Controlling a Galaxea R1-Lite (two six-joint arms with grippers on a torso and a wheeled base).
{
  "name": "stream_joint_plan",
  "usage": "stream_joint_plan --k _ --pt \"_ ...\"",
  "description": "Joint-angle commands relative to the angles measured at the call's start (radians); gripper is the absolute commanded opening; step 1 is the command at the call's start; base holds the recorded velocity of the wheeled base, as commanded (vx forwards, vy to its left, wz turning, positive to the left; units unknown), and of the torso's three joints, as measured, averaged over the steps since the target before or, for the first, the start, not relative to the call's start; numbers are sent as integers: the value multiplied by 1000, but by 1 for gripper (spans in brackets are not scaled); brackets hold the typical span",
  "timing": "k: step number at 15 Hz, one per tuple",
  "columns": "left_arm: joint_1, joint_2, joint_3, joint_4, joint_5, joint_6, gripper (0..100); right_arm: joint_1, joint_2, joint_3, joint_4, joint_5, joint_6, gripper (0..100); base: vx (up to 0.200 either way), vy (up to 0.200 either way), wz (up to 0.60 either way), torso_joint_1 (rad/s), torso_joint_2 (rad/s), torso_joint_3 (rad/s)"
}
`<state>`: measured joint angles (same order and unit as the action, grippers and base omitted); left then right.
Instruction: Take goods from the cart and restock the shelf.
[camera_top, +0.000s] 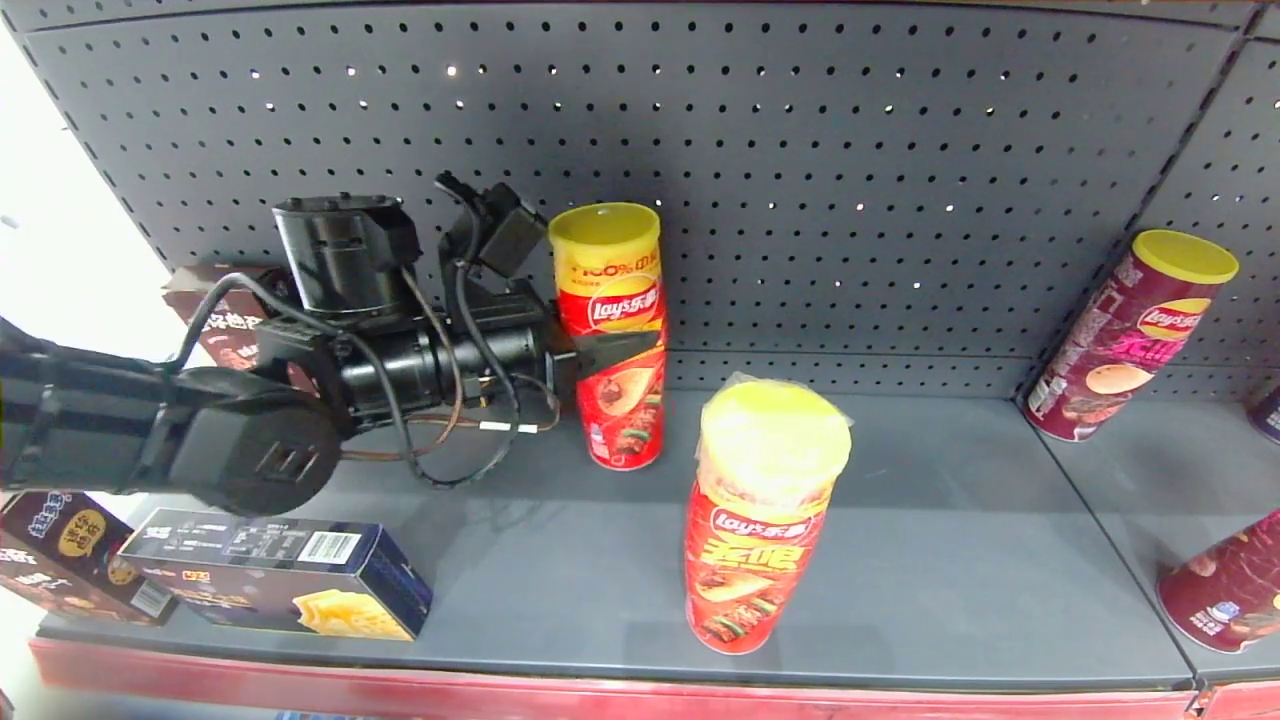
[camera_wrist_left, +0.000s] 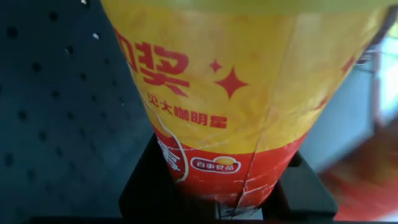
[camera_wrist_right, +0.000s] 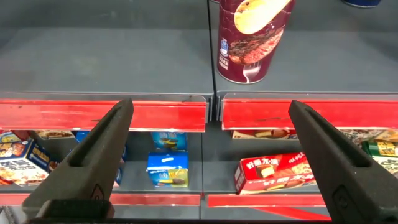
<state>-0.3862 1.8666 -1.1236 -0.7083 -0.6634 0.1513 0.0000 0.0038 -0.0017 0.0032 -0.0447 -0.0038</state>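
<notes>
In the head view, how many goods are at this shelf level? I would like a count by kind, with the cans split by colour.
Red cans: 2 (one in the left tool, one in front)
Maroon cans: 2
Boxes: 3
Total: 7
A cut-off thing at the right edge is not counted.

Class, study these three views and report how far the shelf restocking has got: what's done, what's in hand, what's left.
Done: one red crisp can stands upright near the front of the shelf. In hand: the left claw is shut on a second red can, upright by the back panel. Left: releasing it; the right claw is open and empty, so more fetching probably follows.
</notes>
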Motion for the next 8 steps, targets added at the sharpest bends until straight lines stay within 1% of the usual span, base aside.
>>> stream_joint_plan --k 1,4,6,8 --pt "-7 160 -139 -2 1 21 0 0 2 0 0 0 -1 100 0 0 0 0 0 0" --pt "-16 217 -223 -2 -1 21 0 0 2 0 0 0 -1 100 0 0 0 0 0 0" --pt "-31 236 -254 0 -2 22 0 0 2 0 0 0 -1 100 0 0 0 0 0 0" --pt "-46 249 -263 0 -2 22 0 0 2 0 0 0 -1 100 0 0 0 0 0 0"
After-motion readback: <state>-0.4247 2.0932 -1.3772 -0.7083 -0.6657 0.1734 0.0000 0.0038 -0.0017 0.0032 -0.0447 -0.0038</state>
